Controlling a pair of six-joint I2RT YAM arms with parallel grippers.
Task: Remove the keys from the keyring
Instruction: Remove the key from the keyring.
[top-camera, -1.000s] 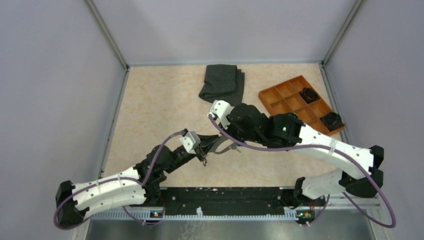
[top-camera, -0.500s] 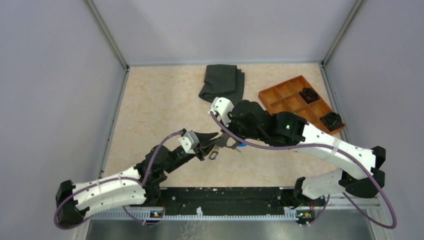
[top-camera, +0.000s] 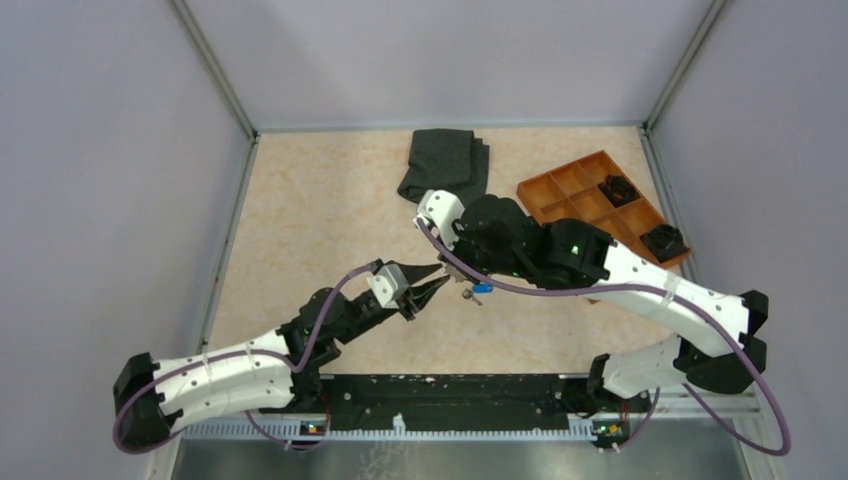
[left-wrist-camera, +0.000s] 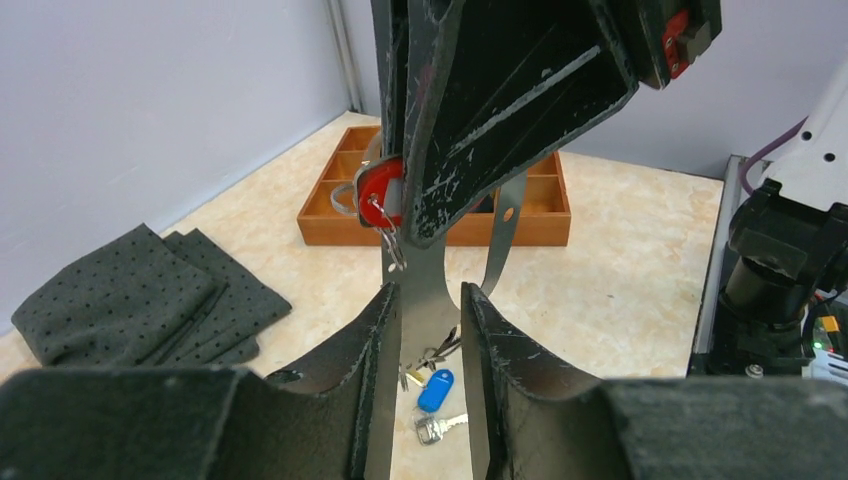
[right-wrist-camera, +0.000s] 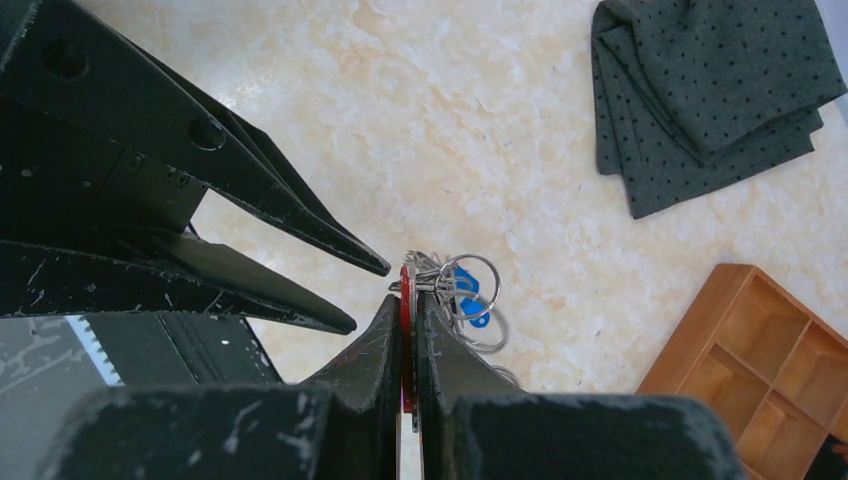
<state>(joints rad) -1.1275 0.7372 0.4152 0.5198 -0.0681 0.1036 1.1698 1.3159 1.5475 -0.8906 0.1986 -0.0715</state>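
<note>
Mid-table, the two arms meet tip to tip over the pale marbled table (top-camera: 320, 220). We see the right gripper (right-wrist-camera: 407, 305) pressed fully closed on the red key (left-wrist-camera: 378, 192), whose round plastic head is pinched flat between the two black fingers, with small wire rings just beside it. From that grip the keyring (left-wrist-camera: 420, 262), a pale grey band, runs out in a loop. One strip of it hangs beyond the fingertips of the left gripper (left-wrist-camera: 428, 293), and the other strip runs just to the side. The left gripper's jaws stand partly apart, a narrow V in the overhead view, and clamp nothing. We cannot tell whether the band brushes either finger. Past the band's end the rest of the keys (left-wrist-camera: 432, 392) bunch together on rings, a blue tag with a bare silver key beside it. In the right wrist view the blue tag sits just beyond the closed fingertips, next to the rings. We cannot tell whether the bunch touches the table or hangs just above it. Behind the arms a folded dark grey dotted cloth (top-camera: 445, 165) lies near the back wall. To its right an orange-brown compartment tray (top-camera: 572, 180) sits at an angle, with two black clumps (top-camera: 618, 188) in separate compartments along its right-hand side
</note>
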